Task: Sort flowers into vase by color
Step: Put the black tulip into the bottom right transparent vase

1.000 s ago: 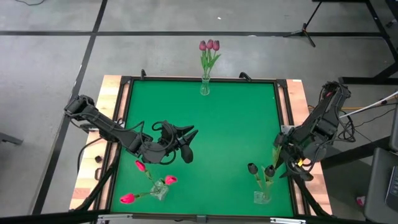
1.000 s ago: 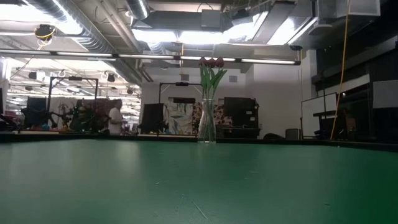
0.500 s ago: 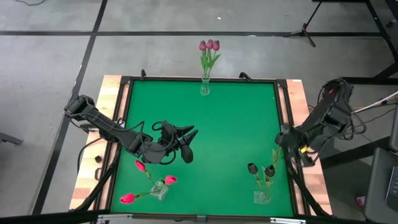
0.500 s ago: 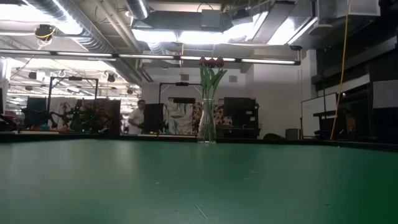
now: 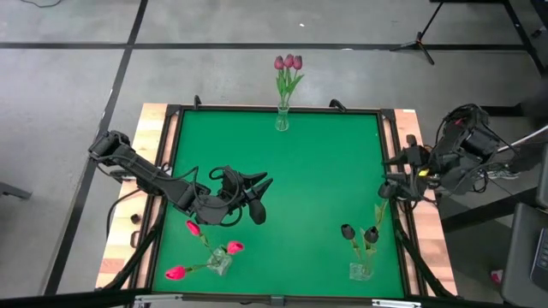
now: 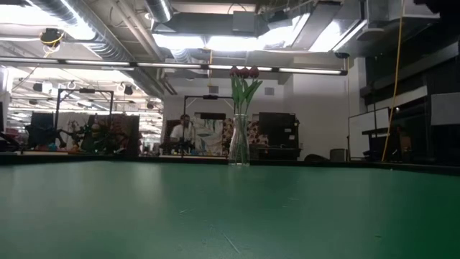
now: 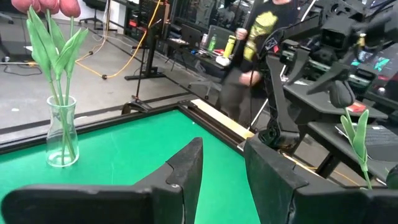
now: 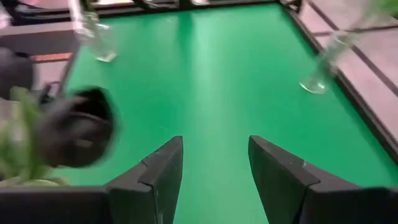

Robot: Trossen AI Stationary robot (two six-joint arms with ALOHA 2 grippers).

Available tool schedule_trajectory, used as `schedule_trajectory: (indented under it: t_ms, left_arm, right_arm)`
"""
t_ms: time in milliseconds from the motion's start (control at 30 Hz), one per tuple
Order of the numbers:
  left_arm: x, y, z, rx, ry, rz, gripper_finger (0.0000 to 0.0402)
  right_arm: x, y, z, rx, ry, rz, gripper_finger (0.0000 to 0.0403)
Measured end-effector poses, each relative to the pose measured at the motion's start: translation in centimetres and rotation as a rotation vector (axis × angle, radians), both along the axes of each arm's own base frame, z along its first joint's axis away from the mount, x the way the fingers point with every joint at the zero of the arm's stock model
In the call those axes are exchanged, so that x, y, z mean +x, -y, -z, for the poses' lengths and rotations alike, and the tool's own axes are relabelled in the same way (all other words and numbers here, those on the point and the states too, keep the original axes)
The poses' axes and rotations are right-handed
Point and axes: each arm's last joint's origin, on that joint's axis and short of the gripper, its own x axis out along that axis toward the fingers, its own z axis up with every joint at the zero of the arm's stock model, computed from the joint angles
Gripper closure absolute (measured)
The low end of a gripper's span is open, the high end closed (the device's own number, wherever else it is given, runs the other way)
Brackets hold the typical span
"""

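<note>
Three glass vases hold the flowers. Mauve tulips (image 5: pixel 288 62) stand in the vase (image 5: pixel 282 121) at the far edge's middle, which is also in the low view (image 6: pixel 239 140). Pink-red tulips (image 5: pixel 190 228) splay from the near left vase (image 5: pixel 219 262). Near-black tulips (image 5: pixel 347 231) stand in the near right vase (image 5: pixel 360 271). My left gripper (image 5: pixel 262 198) hovers open over the mat's left half, nothing between its fingers (image 7: pixel 186 168). My right gripper (image 5: pixel 392 174) stands open at the table's right edge, beyond the near-black tulips, and is empty (image 8: pixel 214 168).
A raised wooden and black frame (image 5: pixel 392 128) borders the green mat (image 5: pixel 317 171). The mat's middle lies bare between the three vases. A green leaf (image 5: pixel 381 210) leans out toward the right edge, below my right gripper. A person (image 7: pixel 249 43) stands beyond the table.
My right gripper has risen and drawn away from the near-black tulips toward the table's far right, tipping from pointing down to nearer level. The tulips and vases stand as before.
</note>
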Motion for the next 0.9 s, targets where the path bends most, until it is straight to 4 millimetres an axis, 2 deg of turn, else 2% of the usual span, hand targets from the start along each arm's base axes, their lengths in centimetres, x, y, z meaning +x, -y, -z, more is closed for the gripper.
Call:
schedule_trajectory:
  t_ms: [267,567,767,900]
  left_arm:
    - [0.1,-0.2,0.0,-0.018,0.015,-0.009,0.0285]
    - [0.1,-0.2,0.0,-0.02,0.015,-0.009,0.0285]
    - [0.4,-0.2,0.3,-0.013,0.008,-0.026,0.0285]
    - [1.9,-1.1,2.1,-0.018,-0.012,-0.087,0.0285]
  right_arm:
    - [2.0,-3.4,-1.4,0.043,0.074,-0.207,0.0219]
    - [3.3,-5.6,-0.8,0.015,0.005,-0.268,0.0219]
    - [3.3,-5.8,0.0,0.006,-0.101,-0.303,0.0219]
    - [2.6,-4.9,-0.4,0.056,-0.121,-0.281,0.0219]
